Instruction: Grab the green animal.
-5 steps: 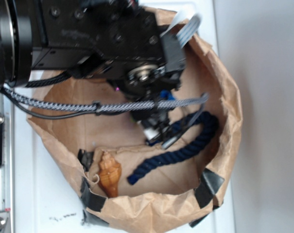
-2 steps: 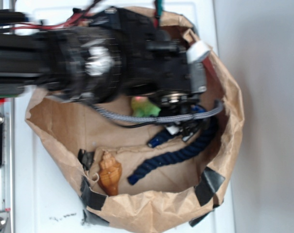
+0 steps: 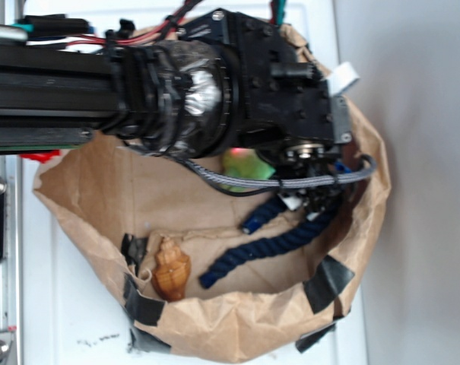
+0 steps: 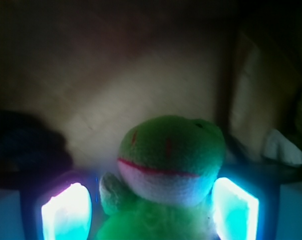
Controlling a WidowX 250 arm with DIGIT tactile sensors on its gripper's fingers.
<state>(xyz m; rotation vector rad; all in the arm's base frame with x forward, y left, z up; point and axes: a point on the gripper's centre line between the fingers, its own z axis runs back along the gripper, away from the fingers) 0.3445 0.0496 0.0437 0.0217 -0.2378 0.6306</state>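
Shifted right since a moment ago: robot arm [image 3: 138, 91], now low over the paper bag [image 3: 214, 334]. Blue rope [image 3: 268, 247] and brown shell [image 3: 170, 270] lie inside. Green animal [image 4: 170, 170] sits between the glowing fingers [image 4: 66, 215], which stand spread either side; contact unclear.

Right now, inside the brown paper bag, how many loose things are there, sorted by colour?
Green: 1, the fuzzy green plush animal
Orange-brown: 1, the spiral seashell
Dark blue: 1, the thick twisted rope
Total: 3 visible in the crumpled brown paper bag; the arm hides part of the bag floor, so more could be underneath.
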